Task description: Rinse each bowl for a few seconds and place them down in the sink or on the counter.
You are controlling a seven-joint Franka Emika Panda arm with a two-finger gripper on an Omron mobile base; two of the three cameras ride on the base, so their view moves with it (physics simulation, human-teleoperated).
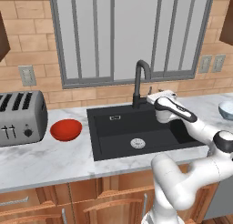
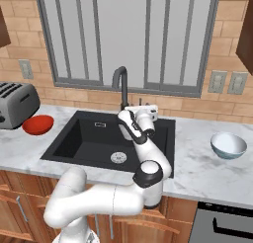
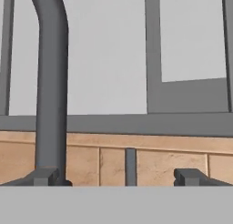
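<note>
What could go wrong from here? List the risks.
The open gripper sits close to the faucet, aimed at a thin upright lever; a misjudged reach may bump the spout instead. The red bowl beside the toaster and the pale bowl lie on opposite sides, needing wide swings.

Matt black sink [image 1: 109,139] with a shiny silver metal drain [image 1: 138,143]. Dark matt faucet [image 1: 140,82], smooth. White marble-look table [image 1: 45,161] with grey veins, polished. Glossy red bowl [image 1: 66,129]; smooth pale blue bowl [image 2: 228,144]. Brushed metal toaster [image 1: 20,118]. Warm wood cabinets [image 1: 59,205] below. Rough tan brick wall [image 1: 32,50]. Glossy white arm [image 2: 99,197] with dark joints.
</note>
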